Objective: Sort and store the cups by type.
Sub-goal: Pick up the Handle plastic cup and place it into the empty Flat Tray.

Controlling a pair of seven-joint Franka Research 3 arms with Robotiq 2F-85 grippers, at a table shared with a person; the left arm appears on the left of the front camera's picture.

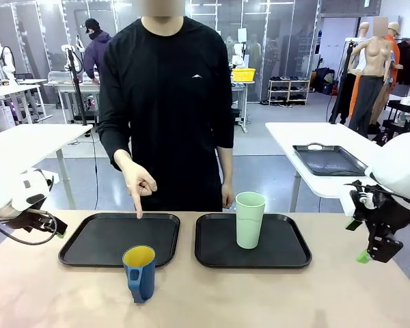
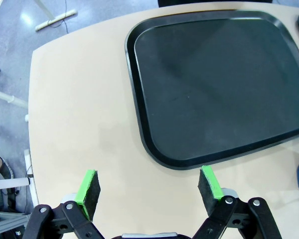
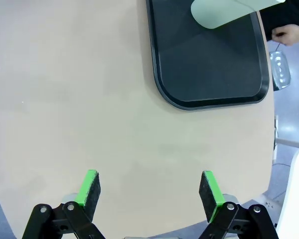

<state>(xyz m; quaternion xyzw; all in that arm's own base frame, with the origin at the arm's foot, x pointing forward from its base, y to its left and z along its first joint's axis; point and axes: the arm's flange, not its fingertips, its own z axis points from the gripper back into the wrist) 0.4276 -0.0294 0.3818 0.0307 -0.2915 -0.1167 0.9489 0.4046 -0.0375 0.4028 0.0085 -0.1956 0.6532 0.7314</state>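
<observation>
With left gripper (image 2: 148, 175) and right gripper (image 3: 149, 175) hanging spread, the stiff, likely light mug (image 1: 139, 273) is inviting a rim pinch.

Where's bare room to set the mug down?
Left tray is bare, between the person's finger at its far rim and the mug at its near rim. Right tray: free either side of the tumbler, its middle taken.

Front camera's between the arms, looking across the counter (image 1: 260, 294) at the person (image 1: 167, 102). Left wrist camera stares down past the left hand (image 2: 148, 184), close on the left tray (image 2: 214, 84); right wrist camera peers past the right hand (image 3: 149, 185) over bare counter to the right tray (image 3: 209, 64), both trays shared with the front view
</observation>
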